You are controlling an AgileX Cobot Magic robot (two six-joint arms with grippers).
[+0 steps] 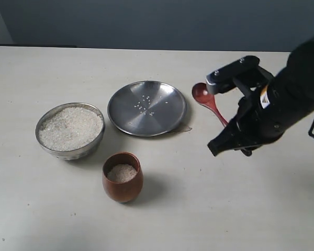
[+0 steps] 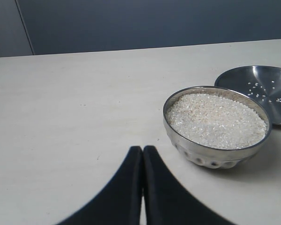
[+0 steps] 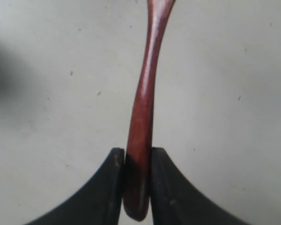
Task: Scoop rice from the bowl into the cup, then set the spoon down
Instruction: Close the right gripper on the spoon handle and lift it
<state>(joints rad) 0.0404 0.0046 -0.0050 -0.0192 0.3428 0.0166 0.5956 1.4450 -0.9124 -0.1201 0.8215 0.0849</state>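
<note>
The steel bowl [image 1: 68, 152] holds a heap of rice [image 1: 70, 127] at the left of the table. In front of it stands the reddish-brown wooden cup [image 1: 122, 189] with some rice [image 1: 121, 172] inside. My right gripper [image 1: 227, 137] is right of the plate, shut on the handle of the dark red spoon [image 1: 202, 94], whose oval end looks empty. The right wrist view shows the handle [image 3: 145, 103] pinched between both fingers of that gripper [image 3: 137, 154]. My left gripper [image 2: 142, 151] is shut and empty, a little short of the bowl [image 2: 210, 157] and its rice [image 2: 215, 119].
A flat steel plate [image 1: 146, 108] with a few stray grains lies between the bowl and the spoon; its edge [image 2: 271, 86] also shows in the left wrist view. Bare table surrounds the objects, with a dark wall behind the far edge.
</note>
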